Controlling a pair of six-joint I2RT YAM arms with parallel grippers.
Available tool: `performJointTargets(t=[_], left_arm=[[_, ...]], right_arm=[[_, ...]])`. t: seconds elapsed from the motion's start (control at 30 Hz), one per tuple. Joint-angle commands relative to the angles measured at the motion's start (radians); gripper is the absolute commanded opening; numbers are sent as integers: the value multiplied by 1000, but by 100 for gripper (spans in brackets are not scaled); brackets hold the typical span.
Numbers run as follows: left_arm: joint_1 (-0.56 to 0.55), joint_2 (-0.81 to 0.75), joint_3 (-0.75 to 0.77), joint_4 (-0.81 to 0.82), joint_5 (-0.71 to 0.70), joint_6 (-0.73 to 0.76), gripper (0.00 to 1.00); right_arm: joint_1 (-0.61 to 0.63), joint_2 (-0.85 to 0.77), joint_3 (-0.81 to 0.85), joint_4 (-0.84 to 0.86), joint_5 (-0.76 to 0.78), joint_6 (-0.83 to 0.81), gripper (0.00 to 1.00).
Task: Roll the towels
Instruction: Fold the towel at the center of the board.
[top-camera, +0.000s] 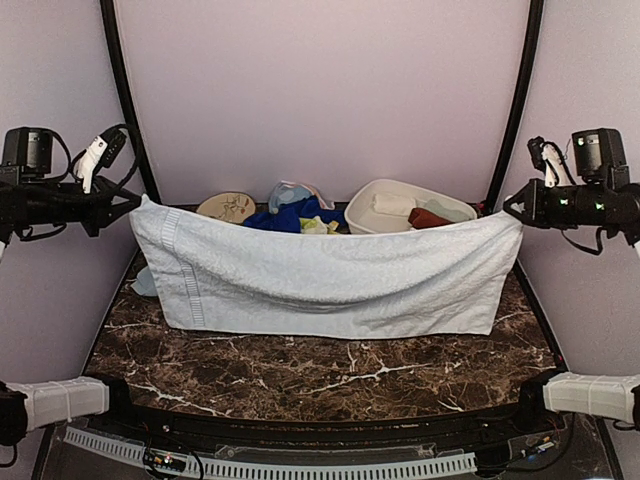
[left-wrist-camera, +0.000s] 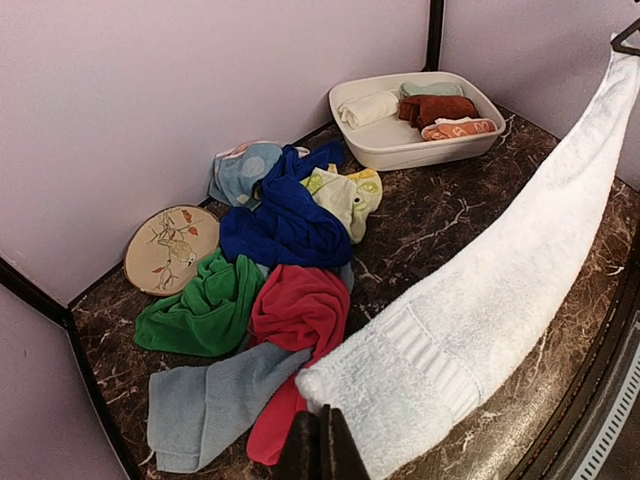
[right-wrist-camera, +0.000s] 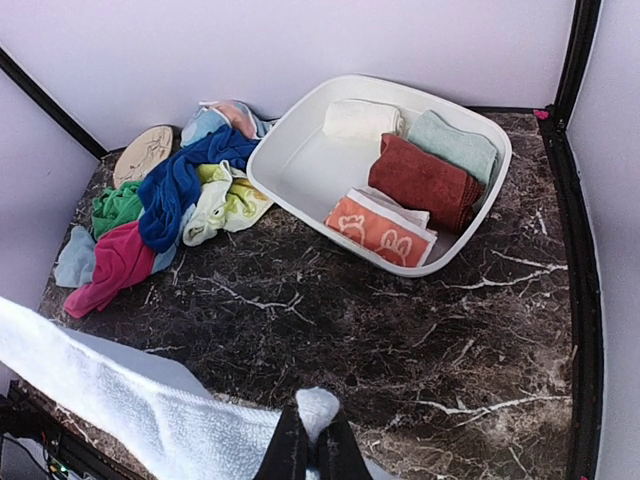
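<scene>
The left pincer (top-camera: 135, 203) and the right pincer (top-camera: 512, 210) each pinch a top corner of the white towel (top-camera: 330, 275). It hangs between them over the surface (top-camera: 300, 370). Lower both corners slowly and evenly so it lies flat for rolling.

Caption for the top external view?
Left gripper and right gripper hold a white towel stretched over the marble table.

My left arm (top-camera: 60, 203) and right arm (top-camera: 590, 205) are matte black. Each carries a boxy black camera (top-camera: 25, 150), looping black cables (top-camera: 128, 140) and a white plug (top-camera: 92, 160). Small green lights (top-camera: 562, 200) dot the right one. My lower links (top-camera: 60, 400) are wrapped in white, and my jaws are dark and slim.
</scene>
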Motion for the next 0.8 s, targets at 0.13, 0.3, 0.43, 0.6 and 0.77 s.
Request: performJointTargets(t=[0.13,0.3,0.43,0.6,0.77], left_arm=[[5,121,-146,15,-39,-13,0],[5,297,-261,211,-117,-14,0],[5,437,-258,319,-163,-17,0],[5,547,-215,360,-185,-7,0],[5,572,-210,381,-183,6,0]], right_arm=[[-5,169,-155,121,107,23,0],[-11,330,-187,272,143,6,0],[-17,416,-179,356,148,3,0],[-17,460,-185,394,165,-10,0],[-18,464,-199,411,187,-21,0]])
